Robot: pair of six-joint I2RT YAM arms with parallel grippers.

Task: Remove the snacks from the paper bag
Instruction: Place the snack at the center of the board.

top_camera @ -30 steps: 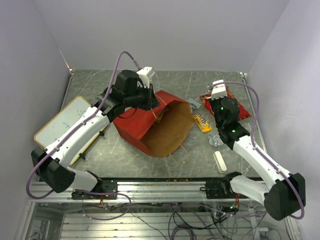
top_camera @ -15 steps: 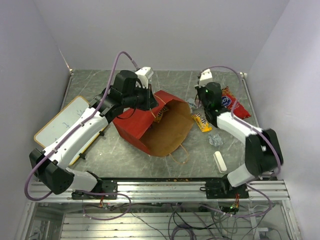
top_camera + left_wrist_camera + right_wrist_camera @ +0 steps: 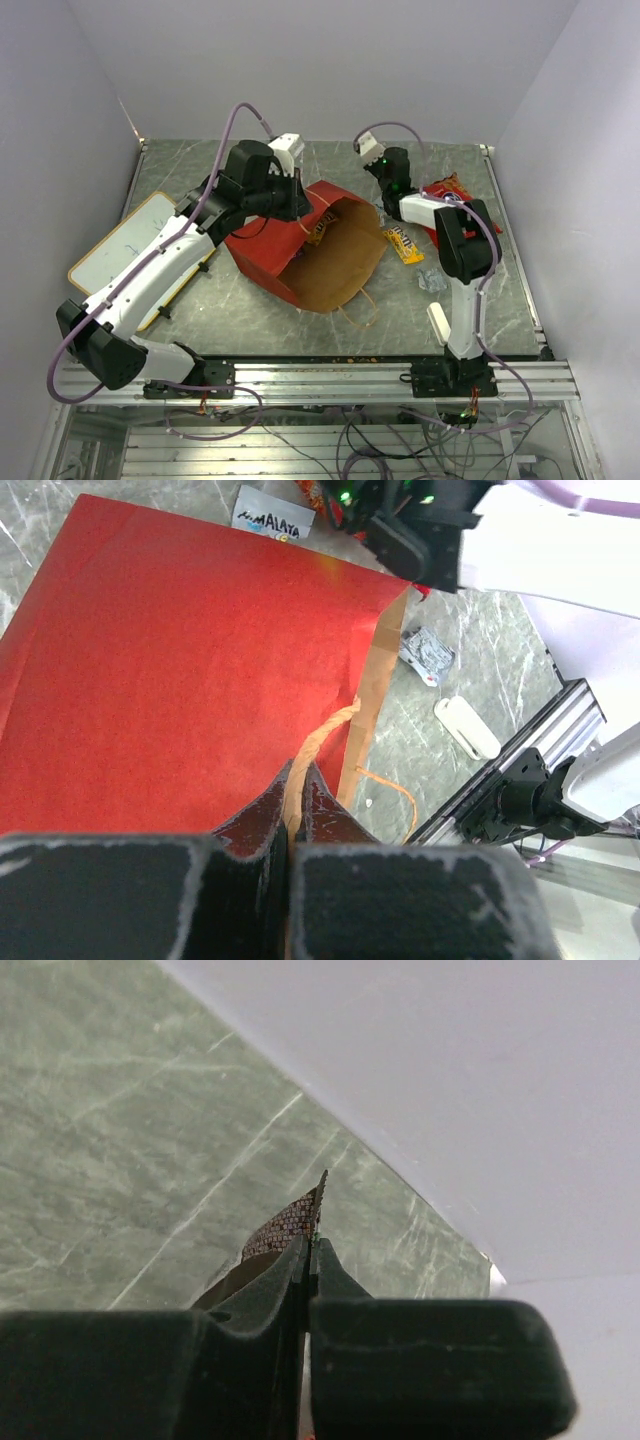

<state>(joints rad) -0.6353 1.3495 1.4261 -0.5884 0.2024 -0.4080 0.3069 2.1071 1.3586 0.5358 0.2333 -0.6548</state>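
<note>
The paper bag (image 3: 262, 252) lies on its side, red outside (image 3: 180, 660), its brown mouth facing the near right. My left gripper (image 3: 300, 200) is shut on its tan loop handle (image 3: 322, 730), pinched between the jaws (image 3: 297, 780). My right gripper (image 3: 312, 1245) is shut on the edge of a brown patterned wrapper (image 3: 285, 1225), held above the table near the back wall; in the top view that gripper (image 3: 374, 156) is behind the bag's mouth. Outside the bag lie a red packet (image 3: 458, 188), a yellow packet (image 3: 403, 243), a silver wrapper (image 3: 432, 278) and a small pale sachet (image 3: 272, 522). A yellow snack (image 3: 318, 228) shows inside the mouth.
A yellow-framed whiteboard (image 3: 125, 255) lies at the left under my left arm. A small white oblong block (image 3: 438, 322) sits near the front right, close to the right arm's base. The second bag handle (image 3: 362, 308) trails on the table. Walls close in behind and at both sides.
My right arm has swung from over the red packet leftward and back, jaws still shut. The left gripper and the bag have stayed where they were.
</note>
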